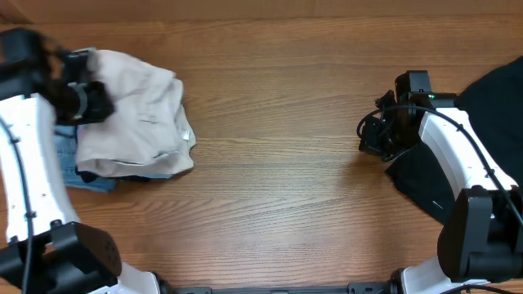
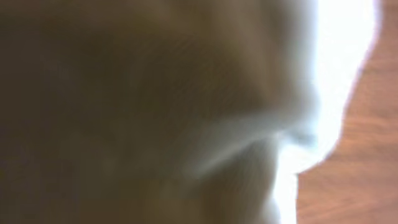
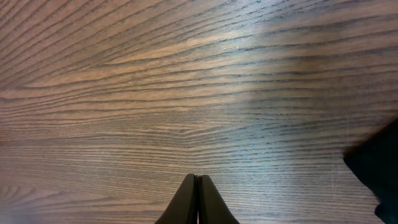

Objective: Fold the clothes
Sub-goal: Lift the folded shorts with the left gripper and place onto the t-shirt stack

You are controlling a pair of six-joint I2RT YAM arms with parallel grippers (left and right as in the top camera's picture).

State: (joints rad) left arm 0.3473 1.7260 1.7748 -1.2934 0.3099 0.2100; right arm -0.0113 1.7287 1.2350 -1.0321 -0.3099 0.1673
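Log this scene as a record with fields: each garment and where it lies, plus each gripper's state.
shorts: beige, loosely heaped at the table's left, on top of a blue cloth
blue cloth: only its edge shows under the shorts
black garment: at the right edge
left gripper: at the shorts' left side; open or shut cannot be told, wrist view is blurred fabric
right gripper: shut, empty, over bare wood
table: wooden

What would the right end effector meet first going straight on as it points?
Probably bare wooden table: the right end effector, shut, aims at open wood grain in its wrist view. The black garment lies off to one side. Depth is unclear.
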